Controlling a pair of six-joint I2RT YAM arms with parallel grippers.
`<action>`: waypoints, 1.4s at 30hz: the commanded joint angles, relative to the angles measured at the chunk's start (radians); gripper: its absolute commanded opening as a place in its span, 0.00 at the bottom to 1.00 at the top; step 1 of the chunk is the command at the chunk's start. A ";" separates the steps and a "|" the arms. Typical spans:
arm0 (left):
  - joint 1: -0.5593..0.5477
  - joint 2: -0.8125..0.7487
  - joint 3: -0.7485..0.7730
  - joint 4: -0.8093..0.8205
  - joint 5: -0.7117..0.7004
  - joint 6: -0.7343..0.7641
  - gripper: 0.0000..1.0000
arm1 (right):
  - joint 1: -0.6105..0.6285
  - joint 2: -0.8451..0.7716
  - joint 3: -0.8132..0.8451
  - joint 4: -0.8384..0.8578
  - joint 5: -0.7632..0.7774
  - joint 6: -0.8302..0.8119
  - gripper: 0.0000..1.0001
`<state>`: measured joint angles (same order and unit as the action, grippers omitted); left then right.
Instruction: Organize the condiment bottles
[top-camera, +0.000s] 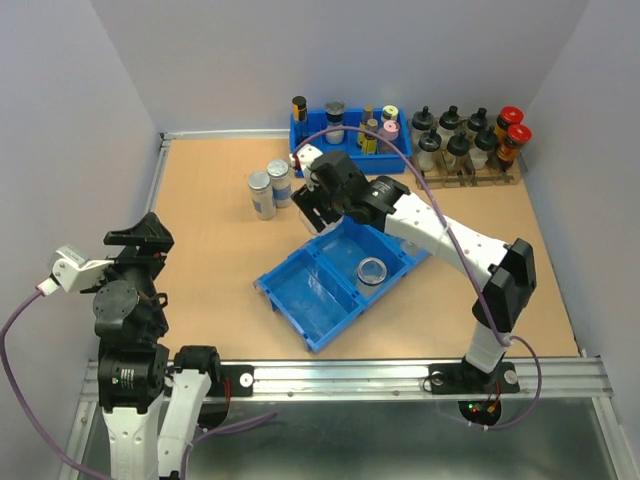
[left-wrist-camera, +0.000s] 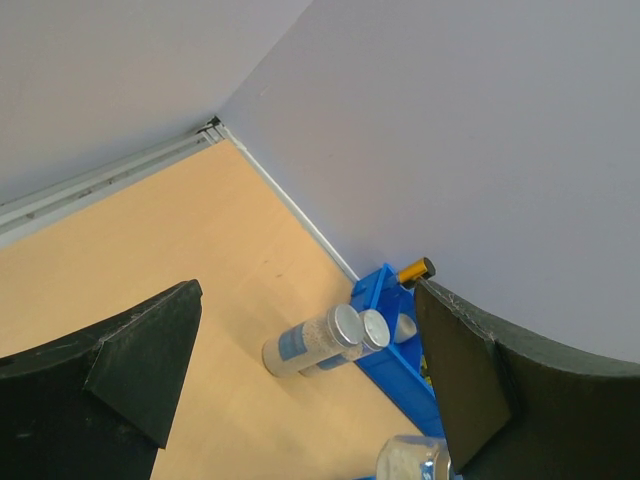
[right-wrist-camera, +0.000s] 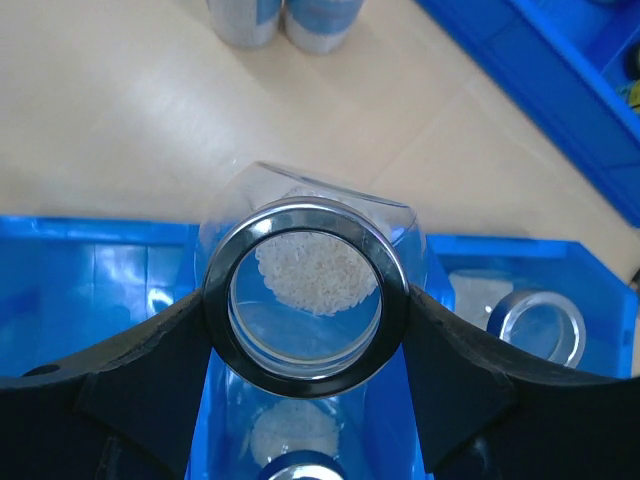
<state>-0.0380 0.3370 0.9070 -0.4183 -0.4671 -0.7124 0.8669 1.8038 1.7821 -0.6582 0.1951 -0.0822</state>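
My right gripper (top-camera: 318, 207) is shut on a clear glass jar (right-wrist-camera: 305, 300) with a metal rim and white grains inside. It holds the jar above the far end of the blue three-compartment tray (top-camera: 300, 290). Two jars stand in the tray. The right wrist view shows both (right-wrist-camera: 535, 325), one of them (right-wrist-camera: 290, 440) right below the held one. Two silver-capped jars (top-camera: 262, 193) (top-camera: 279, 182) stand on the table left of the gripper, and also show in the left wrist view (left-wrist-camera: 310, 342). My left gripper (top-camera: 140, 240) is open and empty at the left edge.
A blue bin (top-camera: 300, 135) with small colourful-capped bottles stands at the back wall. A rack of dark bottles (top-camera: 470, 140) with black and red caps stands at the back right. A grey wall runs along the left side.
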 joint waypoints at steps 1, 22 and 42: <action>0.000 0.037 -0.014 0.095 0.027 0.004 0.99 | 0.001 -0.089 -0.102 0.055 -0.016 0.015 0.00; -0.002 0.057 -0.048 0.141 0.051 0.007 0.99 | -0.127 -0.195 -0.481 0.163 -0.261 -0.053 0.00; -0.002 0.056 -0.045 0.139 0.048 0.019 0.99 | -0.155 -0.158 -0.475 0.143 -0.244 0.002 0.62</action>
<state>-0.0380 0.3954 0.8589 -0.3244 -0.4168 -0.7139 0.7124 1.6775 1.2919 -0.5415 -0.0662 -0.1108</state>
